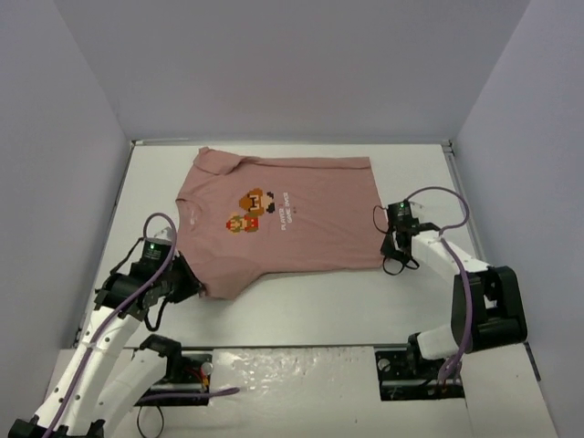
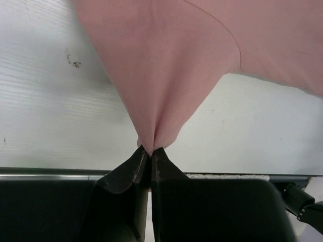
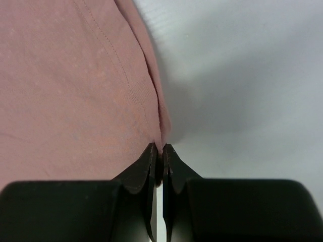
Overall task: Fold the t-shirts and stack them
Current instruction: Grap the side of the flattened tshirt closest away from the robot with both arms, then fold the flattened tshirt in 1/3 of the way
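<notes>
White table (image 1: 301, 306), grey walls (image 1: 301, 64) on 3 sides. 1 salmon-pink t-shirt (image 1: 301, 214), spread flat toward the far edge. Left gripper (image 2: 150, 150): pinched tight on the near sleeve (image 2: 161, 91). Right gripper (image 3: 161, 148): closed on the hem (image 3: 151, 101). The paired holds are probably there to lift a fold.

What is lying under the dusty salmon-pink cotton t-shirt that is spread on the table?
Only the white table shows around the salmon-pink cotton t-shirt, so it lies on that surface. Whether anything else lies beneath cannot be seen; the cloth covers it.
</notes>
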{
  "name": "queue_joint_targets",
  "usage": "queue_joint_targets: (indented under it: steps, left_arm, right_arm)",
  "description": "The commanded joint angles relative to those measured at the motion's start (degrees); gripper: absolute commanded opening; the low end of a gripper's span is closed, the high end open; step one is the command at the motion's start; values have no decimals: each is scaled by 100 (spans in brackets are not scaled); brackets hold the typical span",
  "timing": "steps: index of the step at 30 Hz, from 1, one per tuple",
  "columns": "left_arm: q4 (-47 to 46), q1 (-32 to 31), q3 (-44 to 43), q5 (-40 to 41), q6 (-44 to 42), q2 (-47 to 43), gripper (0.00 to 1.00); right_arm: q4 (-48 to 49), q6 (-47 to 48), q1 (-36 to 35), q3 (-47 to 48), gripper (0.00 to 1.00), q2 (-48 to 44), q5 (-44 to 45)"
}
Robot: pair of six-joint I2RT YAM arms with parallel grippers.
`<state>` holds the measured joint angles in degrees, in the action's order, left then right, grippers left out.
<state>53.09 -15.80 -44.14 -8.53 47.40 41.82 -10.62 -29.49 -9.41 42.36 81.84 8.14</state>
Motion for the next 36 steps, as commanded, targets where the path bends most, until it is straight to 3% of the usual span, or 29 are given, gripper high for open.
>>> queue_joint_targets:
  steps: [1, 8, 16, 36]
  left_arm:
    - [312, -22, -435, 89, 199, 14, 0]
    - [9, 103, -1647, 787, -595, 1365, 0]
    - [-486, 327, -2323, 798, -1234, 2644, 0]
    - [-1110, 729, -2878, 800, -1923, 3979, 0]
  right_arm:
    - [-421, 156, 27, 95, 0, -223, 70]
    - [-736, 455, 29, 1004, 0, 231, 194]
    - [-885, 571, 27, 1987, 0, 1040, -4]
    - [-988, 638, 81, 3060, 0, 2219, 21]
